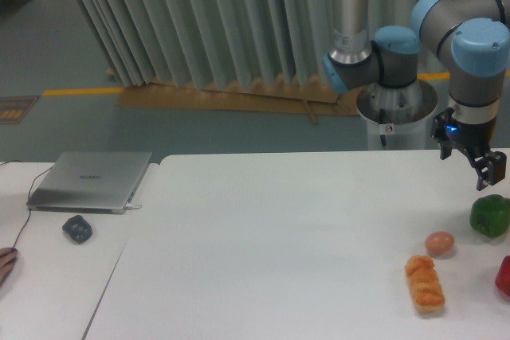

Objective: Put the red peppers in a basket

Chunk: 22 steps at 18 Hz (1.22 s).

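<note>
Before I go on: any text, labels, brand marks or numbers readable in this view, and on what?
None can be read.
Closed silver laptop: a faint mark on the lid, too blurred to read.
White cylindrical robot base: a small sticker, too small to read.
Yellowish floor plate at far left: a pattern, illegible.
Nothing shows on the open black pincer.
</note>
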Available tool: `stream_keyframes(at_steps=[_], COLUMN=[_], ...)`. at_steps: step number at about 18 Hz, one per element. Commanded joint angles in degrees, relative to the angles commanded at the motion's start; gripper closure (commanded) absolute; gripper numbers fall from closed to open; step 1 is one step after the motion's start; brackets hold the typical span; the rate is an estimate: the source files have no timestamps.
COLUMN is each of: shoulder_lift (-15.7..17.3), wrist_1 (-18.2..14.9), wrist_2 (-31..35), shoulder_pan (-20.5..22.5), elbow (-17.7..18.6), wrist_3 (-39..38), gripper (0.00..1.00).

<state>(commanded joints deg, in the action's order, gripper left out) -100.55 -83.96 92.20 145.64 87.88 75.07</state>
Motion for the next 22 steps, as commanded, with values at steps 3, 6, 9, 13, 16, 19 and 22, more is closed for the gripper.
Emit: stream_keyframes(at_steps=[3, 6, 9, 13, 16, 19, 22], shoulder_lift=[0.0, 0.0, 0.0, 0.4, -0.2, -0.4, -2.4], wrist_1=[0.0, 0.0, 0.0, 0.3, 6.4, 7.9, 8.4], wrist_2=[0.1, 0.2, 0.3, -0.2, 0.3, 0.3, 2.1], shoulder_pan=[0.0, 0.0, 0.0, 0.2, -0.2, -0.4, -0.4], elbow=[0.0, 0.0, 0.1, 1.5, 2.9, 2.9, 1.3], wrist_3=[-0.4, -0.4, -0.4, -0.8, -8.2, -11.9, -15.5], gripper=[0.00, 0.00, 0.00, 0.00, 0.00, 0.00, 0.00])
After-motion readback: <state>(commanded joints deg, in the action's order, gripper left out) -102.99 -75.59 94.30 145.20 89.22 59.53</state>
